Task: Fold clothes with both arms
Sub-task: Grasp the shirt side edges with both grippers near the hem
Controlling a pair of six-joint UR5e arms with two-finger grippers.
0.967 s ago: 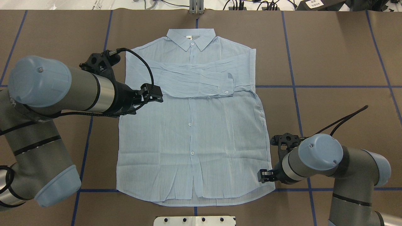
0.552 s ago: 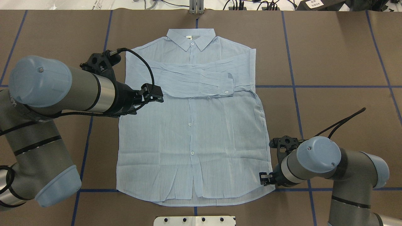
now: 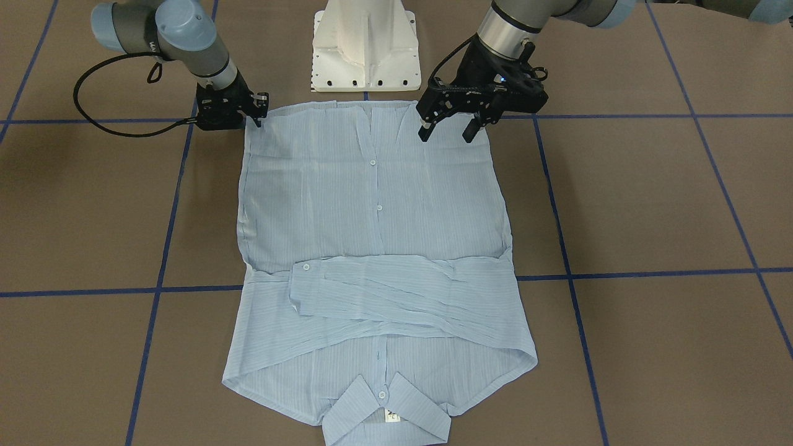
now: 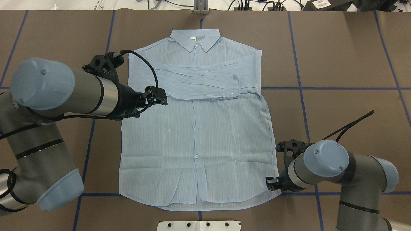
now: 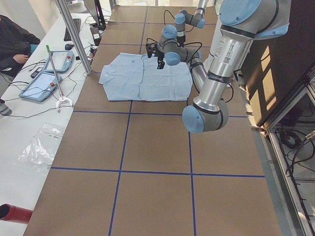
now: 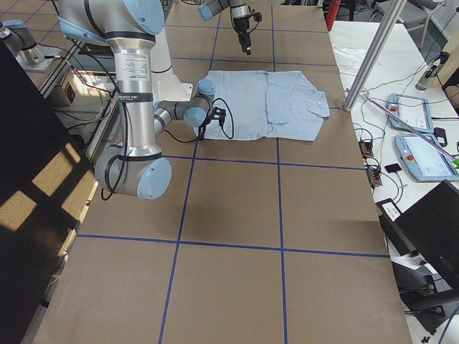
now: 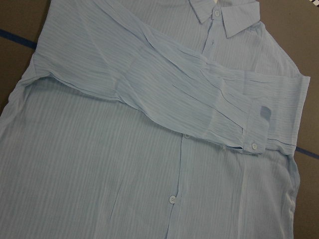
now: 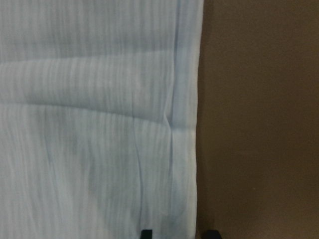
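The clothes, a light-blue striped shirt (image 4: 199, 144), lie flat and button side up on the brown table, collar away from the robot. Both sleeves are folded across the chest (image 3: 396, 291). My left gripper (image 3: 446, 135) hangs open above the shirt's left side, below the folded sleeve, and holds nothing; its wrist view shows mostly the shirt (image 7: 149, 149). My right gripper (image 4: 271, 184) is low at the hem's right corner. In its wrist view the fingertips (image 8: 146, 233) stand apart on either side of the shirt's side edge (image 8: 187, 124), so it is open.
The white pedestal base (image 3: 365, 49) stands at the table's near edge, just behind the hem. Blue tape lines (image 4: 337, 88) cross the brown table. Beyond the far edge, an operators' bench carries tablets (image 5: 47, 81), cables and a metal pole (image 5: 74, 34); a person's sleeve (image 5: 15, 39) shows there.
My right gripper has shifted slightly toward the hem's right corner and lower. The left arm has barely moved, and the shirt lies as before.
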